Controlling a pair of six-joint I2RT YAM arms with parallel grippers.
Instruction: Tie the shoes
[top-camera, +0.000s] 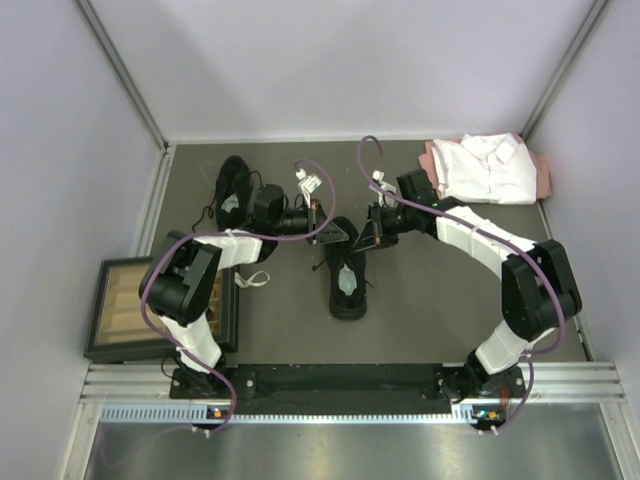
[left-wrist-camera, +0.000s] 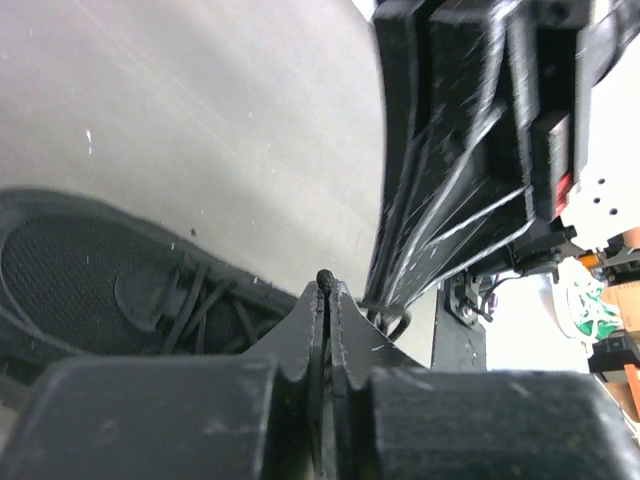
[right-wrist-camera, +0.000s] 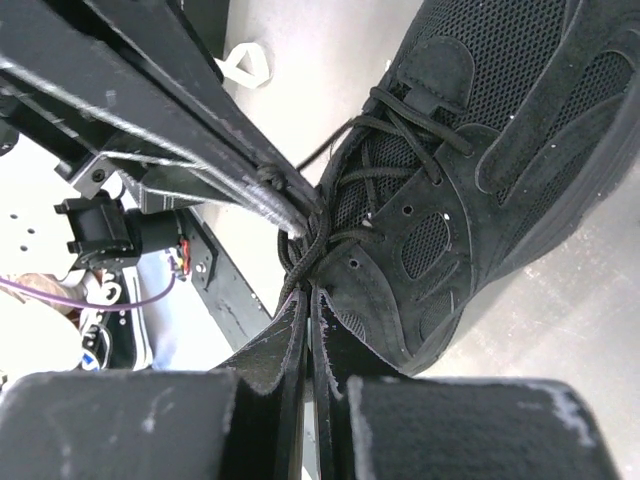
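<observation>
One black shoe (top-camera: 346, 272) with a pale grey insole lies mid-table, toe toward the far side. The second black shoe (top-camera: 233, 190) lies at the far left. Both grippers meet over the middle shoe's laces. My left gripper (top-camera: 338, 233) is shut on a black lace end (left-wrist-camera: 324, 280), which pokes out between its tips; the shoe (left-wrist-camera: 90, 270) shows to its left. My right gripper (top-camera: 372, 232) is shut on a black lace (right-wrist-camera: 310, 255) that runs up from its tips to the shoe's (right-wrist-camera: 480, 160) lacing, where the left gripper's fingers (right-wrist-camera: 250, 185) cross.
A folded white shirt (top-camera: 490, 168) on a pink cloth lies at the far right. A dark tray (top-camera: 130, 310) sits at the left edge beside my left arm. A small white loop (top-camera: 256, 279) lies on the table near the left arm.
</observation>
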